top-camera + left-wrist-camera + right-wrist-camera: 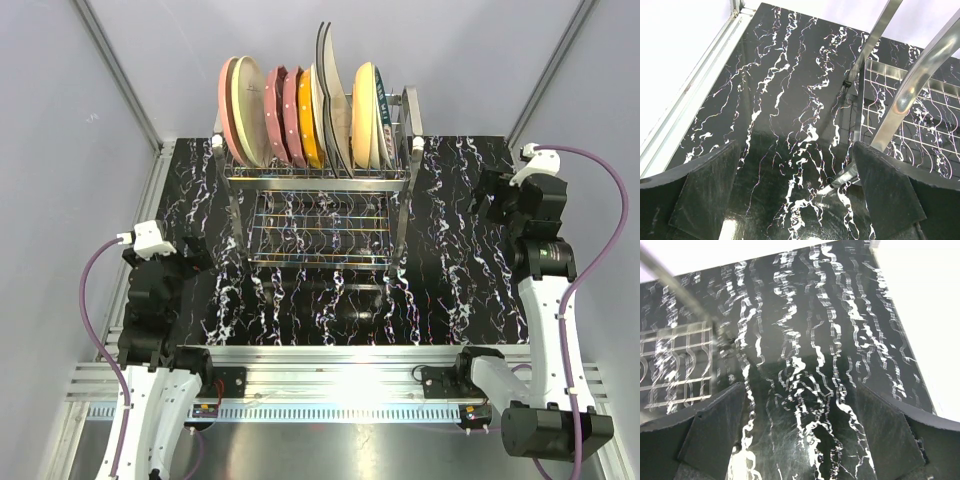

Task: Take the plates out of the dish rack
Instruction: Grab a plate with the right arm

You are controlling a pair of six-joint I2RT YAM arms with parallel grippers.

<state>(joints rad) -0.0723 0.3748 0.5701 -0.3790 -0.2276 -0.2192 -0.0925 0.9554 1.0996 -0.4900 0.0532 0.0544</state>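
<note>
Both end effectors gape wide and hold nothing. The left end effector (795, 200) hangs low with the dish rack (320, 215) just to its right, and the right end effector (800, 435) is over bare table (460, 290). The plates (300, 115) stand upright on the rack's top tier, ahead of and above both. Unloading looks unstarted; the next move likely calls for raising one arm to an end plate's rim.

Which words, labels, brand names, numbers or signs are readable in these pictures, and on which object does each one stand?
No readable words, numbers or signs in any view.
Plate with teal rim: pale marks on the rim, too small to tell whether they are letters or only a pattern.
Dish rack, other plates, table: no label visible.
</note>
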